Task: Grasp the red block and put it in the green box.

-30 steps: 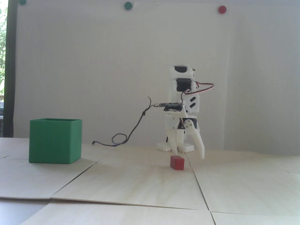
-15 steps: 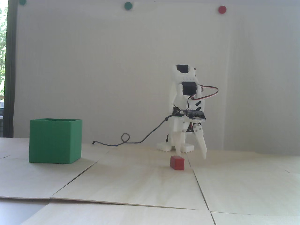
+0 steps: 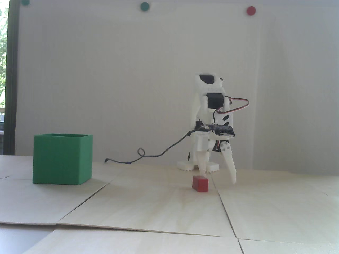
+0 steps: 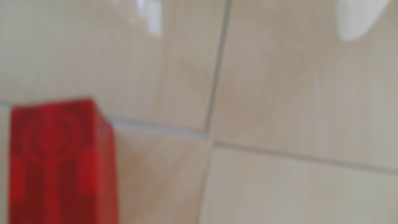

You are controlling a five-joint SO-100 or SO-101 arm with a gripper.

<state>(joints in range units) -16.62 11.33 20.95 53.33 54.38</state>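
We see the gripper [image 3: 218,178] part open and empty, one fingertip [image 3: 203,172] low behind the red block [image 3: 200,183] on the table [image 3: 159,206].

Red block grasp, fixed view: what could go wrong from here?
1. The open end effector looks off-centre: one fingertip is low behind the red block and the other to its right, so moving in may hit or tip the block.
2. The wrist view is blurred, with the block at its left edge, so alignment is hard to check.
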